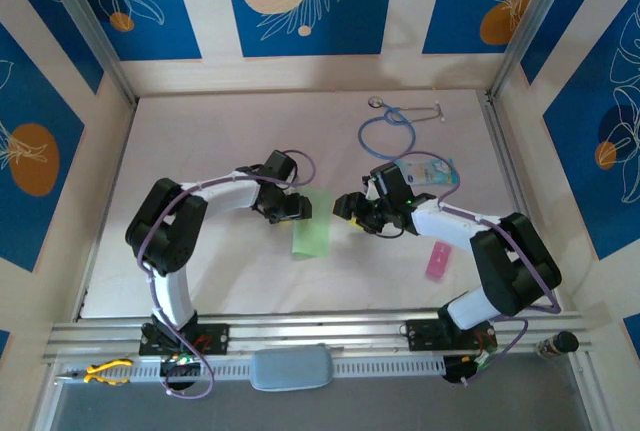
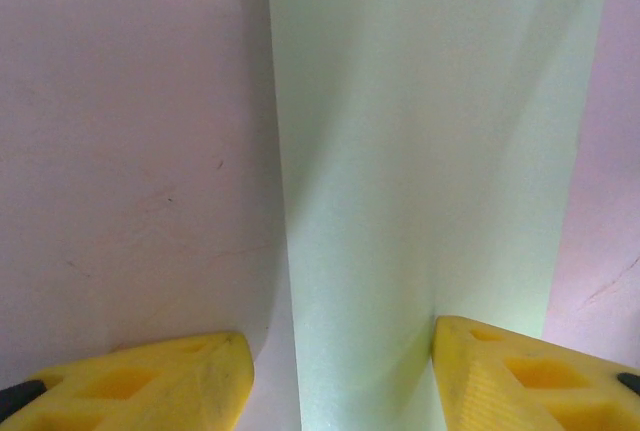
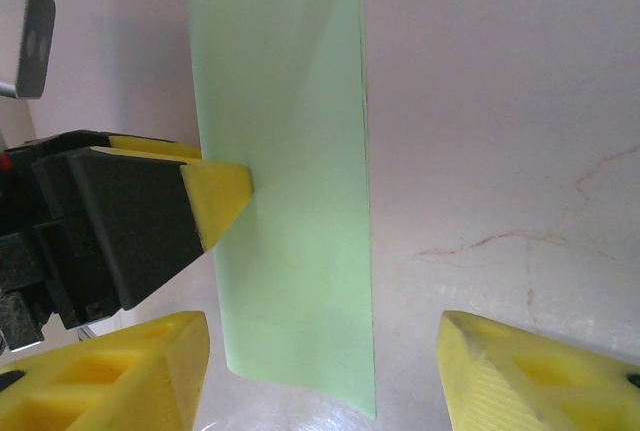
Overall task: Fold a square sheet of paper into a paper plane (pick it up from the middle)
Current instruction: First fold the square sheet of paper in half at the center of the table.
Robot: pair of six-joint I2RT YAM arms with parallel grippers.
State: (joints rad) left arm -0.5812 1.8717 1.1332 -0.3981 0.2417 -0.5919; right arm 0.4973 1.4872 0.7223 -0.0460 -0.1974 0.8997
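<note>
The square sheet of paper lies folded into a narrow light-green rectangle on the pale table, between the two arms. My left gripper is open at the paper's left edge. In the left wrist view the sheet runs up between the yellow fingers of that gripper, and the right finger rests on it. My right gripper is open just right of the paper. In the right wrist view it straddles the sheet's long edge, and a left-gripper fingertip touches the paper.
A blue stethoscope lies at the back. A teal-and-white card sits beside the right arm, and a small pink strip lies near the right front. Yellow-handled pliers rest on the rail at the front left.
</note>
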